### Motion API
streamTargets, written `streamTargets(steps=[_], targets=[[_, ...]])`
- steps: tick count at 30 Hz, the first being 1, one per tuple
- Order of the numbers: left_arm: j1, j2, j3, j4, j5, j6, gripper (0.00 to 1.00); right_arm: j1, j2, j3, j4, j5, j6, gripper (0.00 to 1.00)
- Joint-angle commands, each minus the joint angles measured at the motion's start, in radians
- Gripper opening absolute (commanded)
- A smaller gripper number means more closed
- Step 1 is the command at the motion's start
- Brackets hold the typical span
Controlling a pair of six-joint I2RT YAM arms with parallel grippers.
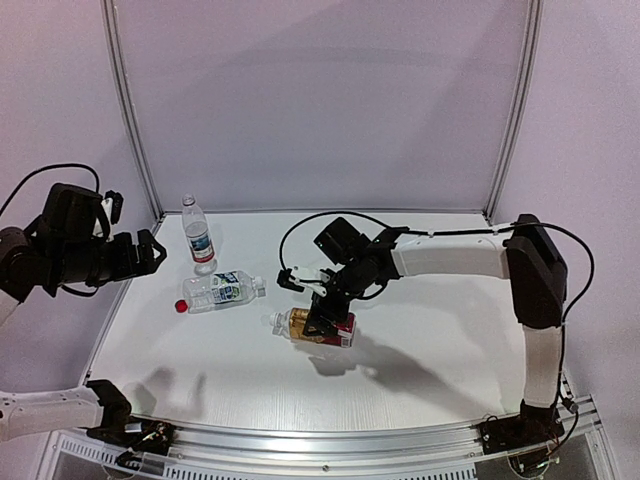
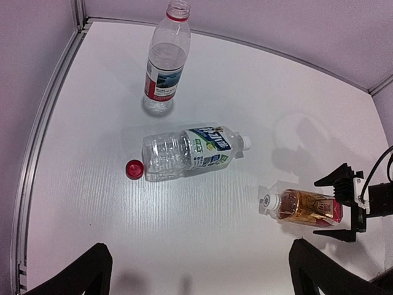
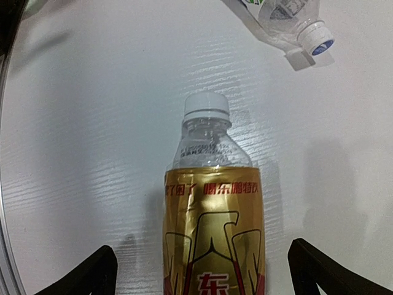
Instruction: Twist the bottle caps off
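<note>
The amber-brown bottle [image 3: 215,227] with a red-gold label lies on the table, its white cap [image 3: 206,106] on and pointing away from my right gripper [image 3: 206,276]. That gripper is open, with one finger on each side of the bottle's body and gaps between. In the top view the amber bottle [image 1: 325,330] lies under the right gripper [image 1: 325,315]. A clear green-blue labelled bottle [image 2: 190,150] lies on its side with a whitish cap [image 2: 246,142] on. The red cap [image 2: 134,169] lies loose by its base. A clear bottle [image 2: 166,61] stands upright, its neck open. My left gripper [image 2: 202,276] is open and empty, raised at the left.
Metal frame posts [image 1: 130,110] and a wall close off the back and left. The table's left edge rail [image 2: 37,153] runs near the upright bottle. A black cable [image 1: 300,235] loops over the right wrist.
</note>
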Motion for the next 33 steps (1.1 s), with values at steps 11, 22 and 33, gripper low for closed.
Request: streamTargets(steps=[11, 22, 33], targets=[[-0.006, 0.038, 0.065, -0.01, 0.013, 0.012, 0.99, -0.021, 0.076, -0.095, 0.099, -0.036, -0.043, 0.96], [-0.006, 0.094, 0.087, 0.015, 0.039, 0.013, 0.99, -0.04, 0.074, -0.168, 0.214, -0.08, 0.002, 0.88], [-0.014, 0.143, 0.13, 0.028, 0.049, 0.021, 0.99, -0.057, 0.057, -0.19, 0.237, -0.087, 0.002, 0.59]])
